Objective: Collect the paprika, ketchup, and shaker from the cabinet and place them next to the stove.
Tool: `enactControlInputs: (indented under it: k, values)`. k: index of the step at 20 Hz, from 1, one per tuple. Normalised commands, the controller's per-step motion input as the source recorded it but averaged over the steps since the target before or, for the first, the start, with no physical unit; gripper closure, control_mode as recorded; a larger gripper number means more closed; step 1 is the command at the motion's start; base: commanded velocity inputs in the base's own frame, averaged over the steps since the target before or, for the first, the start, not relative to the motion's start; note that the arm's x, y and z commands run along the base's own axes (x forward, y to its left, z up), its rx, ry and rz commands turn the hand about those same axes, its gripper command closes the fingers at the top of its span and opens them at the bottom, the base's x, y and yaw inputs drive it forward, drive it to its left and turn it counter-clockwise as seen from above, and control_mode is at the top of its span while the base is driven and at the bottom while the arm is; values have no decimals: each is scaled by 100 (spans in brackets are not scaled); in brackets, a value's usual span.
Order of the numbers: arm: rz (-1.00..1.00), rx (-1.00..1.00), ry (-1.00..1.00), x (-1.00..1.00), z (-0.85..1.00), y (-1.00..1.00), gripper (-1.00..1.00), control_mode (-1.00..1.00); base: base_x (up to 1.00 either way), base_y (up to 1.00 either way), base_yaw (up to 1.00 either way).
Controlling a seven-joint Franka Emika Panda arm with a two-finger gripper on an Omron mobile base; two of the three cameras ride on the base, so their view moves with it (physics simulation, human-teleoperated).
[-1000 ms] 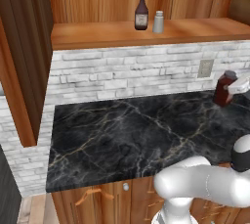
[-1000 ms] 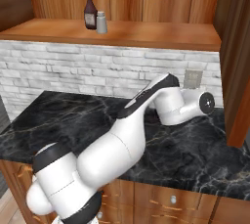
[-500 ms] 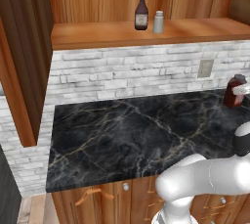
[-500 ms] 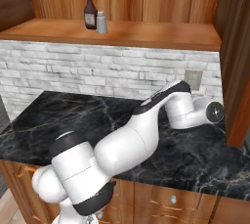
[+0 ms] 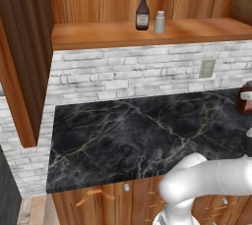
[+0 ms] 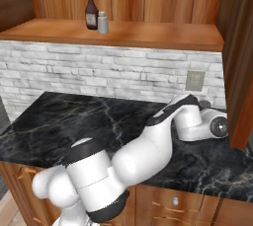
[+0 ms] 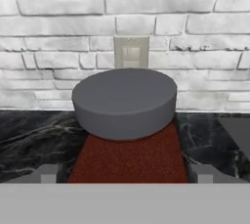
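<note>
Claw is clamped on the paprika. My jaws stand wide apart because the jar is broad, with one dark fingertip low on each side of its red body. From the hand view the grey cap sits dead centre, and the wall outlet and white brick wall are straight behind it. In the left base view the paprika is at the far right edge of the picture, low over the black marble table, below and to the right of the outlet. I cannot tell whether its base touches the stone. Compared with a second ago, the jar has travelled to the right and dropped lower. It was then tilted and sat further in from the edge of the picture; half a second ago it was already close to the edge. In the right base view my arm now reaches further right along the table, with the hand near the wooden side panel. The grip has stayed at the same width throughout. The ketchup and the shaker have not moved. They stand upright just beside each other on the cabinet shelf board, the shaker to the right of the bottle, well apart from my claw.
</note>
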Motion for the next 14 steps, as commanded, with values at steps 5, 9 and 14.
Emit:
enactControlInputs:
  k: [5,9,14]
  values:
    - [-15,0,0,0,-35,-58,100,-100,0,0,0]
    - [-10,0,0,0,-41,-49,100,-100,0,0,0]
    - [-5,0,0,0,-26,-57,100,-100,0,0,0]
